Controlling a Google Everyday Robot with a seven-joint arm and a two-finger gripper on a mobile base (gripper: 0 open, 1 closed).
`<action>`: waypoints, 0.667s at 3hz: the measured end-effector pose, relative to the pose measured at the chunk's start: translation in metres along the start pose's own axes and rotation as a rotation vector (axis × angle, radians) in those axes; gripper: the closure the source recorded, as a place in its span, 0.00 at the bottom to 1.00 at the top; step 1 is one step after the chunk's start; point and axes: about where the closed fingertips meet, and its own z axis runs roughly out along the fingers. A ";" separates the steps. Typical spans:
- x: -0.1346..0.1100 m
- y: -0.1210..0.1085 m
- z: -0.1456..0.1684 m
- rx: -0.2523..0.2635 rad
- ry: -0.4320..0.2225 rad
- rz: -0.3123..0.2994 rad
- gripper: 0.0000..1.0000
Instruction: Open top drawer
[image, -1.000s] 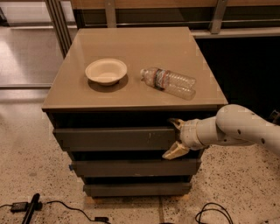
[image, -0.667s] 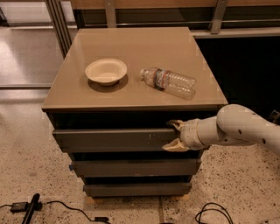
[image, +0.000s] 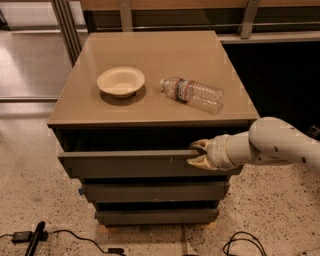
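Observation:
The top drawer is a wide dark grey handleless front under the tan cabinet top. It stands pulled out a little, with a dark gap above its upper edge. My gripper reaches in from the right on a white arm. Its pale fingers pinch the drawer front's upper edge right of centre, one above and one in front. The gripper is shut on the drawer front.
A cream bowl and a clear plastic bottle lying on its side rest on the cabinet top. Two more grey drawer fronts sit below. Black cables lie on the speckled floor. A metal railing stands at the back left.
The gripper's lower finger has closed up onto the drawer front. The top drawer has slid out towards the camera, opening a dark gap under the cabinet top.

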 end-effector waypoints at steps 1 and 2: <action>-0.002 -0.001 -0.002 0.000 0.000 0.000 1.00; -0.003 0.009 -0.010 0.000 0.004 0.008 1.00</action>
